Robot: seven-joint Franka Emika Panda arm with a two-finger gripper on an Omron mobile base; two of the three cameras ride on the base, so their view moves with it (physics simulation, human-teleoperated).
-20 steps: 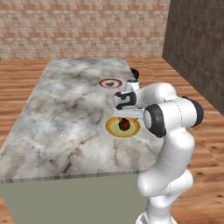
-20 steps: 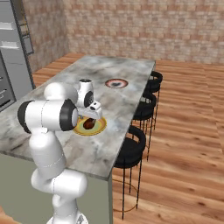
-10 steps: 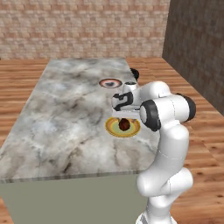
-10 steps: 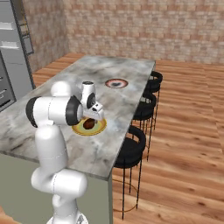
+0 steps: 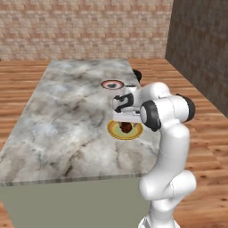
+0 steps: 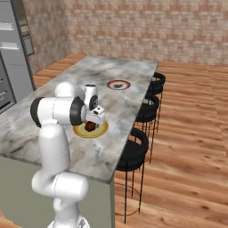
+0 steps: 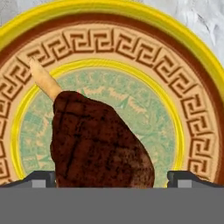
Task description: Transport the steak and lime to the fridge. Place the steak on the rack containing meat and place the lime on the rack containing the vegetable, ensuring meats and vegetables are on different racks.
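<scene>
The steak, dark reddish-brown with a tan bone end, lies on a yellow-rimmed patterned plate on the marble island. My gripper is open and points straight down at it. One fingertip stands on each side of the meat, clear of it. From the base cameras the steak sits just under the hand, with the gripper close above it. I cannot make out the lime. The fridge is out of view.
A red-rimmed dark plate sits farther back on the island. Black stools line the island's right side. Grey cabinets stand at the far left. Wooden floor surrounds the island.
The hand has come down lower over the yellow-rimmed plate, closer to the steak. The steak and both plates have not moved.
</scene>
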